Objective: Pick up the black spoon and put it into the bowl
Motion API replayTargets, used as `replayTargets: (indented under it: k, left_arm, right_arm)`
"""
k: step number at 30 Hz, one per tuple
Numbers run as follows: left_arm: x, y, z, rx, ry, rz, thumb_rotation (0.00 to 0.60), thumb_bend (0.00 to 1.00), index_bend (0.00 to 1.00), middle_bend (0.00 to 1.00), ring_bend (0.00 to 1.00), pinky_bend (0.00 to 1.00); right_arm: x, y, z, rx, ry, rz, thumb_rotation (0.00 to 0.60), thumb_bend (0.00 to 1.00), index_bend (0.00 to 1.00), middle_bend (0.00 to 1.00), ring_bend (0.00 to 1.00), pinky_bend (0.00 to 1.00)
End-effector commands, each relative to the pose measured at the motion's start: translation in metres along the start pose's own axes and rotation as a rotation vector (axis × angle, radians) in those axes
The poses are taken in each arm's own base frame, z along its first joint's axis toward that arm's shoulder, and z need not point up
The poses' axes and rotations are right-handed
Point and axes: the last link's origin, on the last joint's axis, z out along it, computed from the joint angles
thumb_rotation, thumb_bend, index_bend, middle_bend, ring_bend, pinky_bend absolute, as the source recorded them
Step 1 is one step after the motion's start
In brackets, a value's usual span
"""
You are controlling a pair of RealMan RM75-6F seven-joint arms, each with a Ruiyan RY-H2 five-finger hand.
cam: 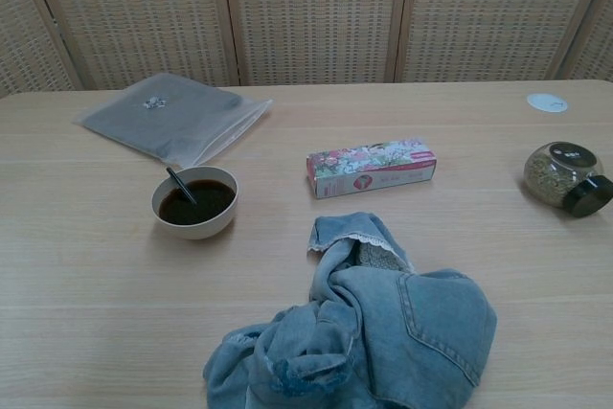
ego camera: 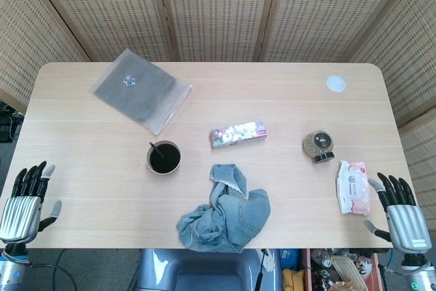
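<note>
The black spoon (ego camera: 156, 148) (cam: 179, 185) stands inside the white bowl (ego camera: 176, 166) (cam: 193, 228), its handle leaning on the far left rim and its tip in the dark liquid. My left hand (ego camera: 24, 200) hangs off the table's near left corner, fingers spread, holding nothing. My right hand (ego camera: 398, 212) hovers at the near right corner, also spread and empty. Both hands appear only in the head view and are far from the bowl.
A crumpled pair of jeans (ego camera: 226, 210) (cam: 364, 328) lies near the front edge. A floral box (ego camera: 238, 133), a lidded jar (ego camera: 318, 145), a wipes pack (ego camera: 353, 187), a grey plastic bag (ego camera: 139, 88) and a white disc (ego camera: 335, 84) sit around the table.
</note>
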Motion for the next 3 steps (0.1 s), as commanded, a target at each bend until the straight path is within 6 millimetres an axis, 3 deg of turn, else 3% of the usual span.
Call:
replayTargets:
  k: [1, 3]
  left_arm:
    - [0.0005, 0.0007, -0.0002, -0.002, -0.003, -0.009, 0.600, 0.41, 0.00, 0.00, 0.00, 0.00]
    - [0.0007, 0.0018, 0.0002, -0.010, -0.004, -0.002, 0.600, 0.41, 0.00, 0.00, 0.00, 0.00]
  right_arm:
    - [0.0003, 0.0002, -0.0002, 0.000, 0.001, 0.001, 0.600, 0.21, 0.17, 0.15, 0.00, 0.00]
    - [0.0004, 0.0003, -0.0007, 0.000, 0.001, 0.003, 0.600, 0.21, 0.17, 0.15, 0.00, 0.00]
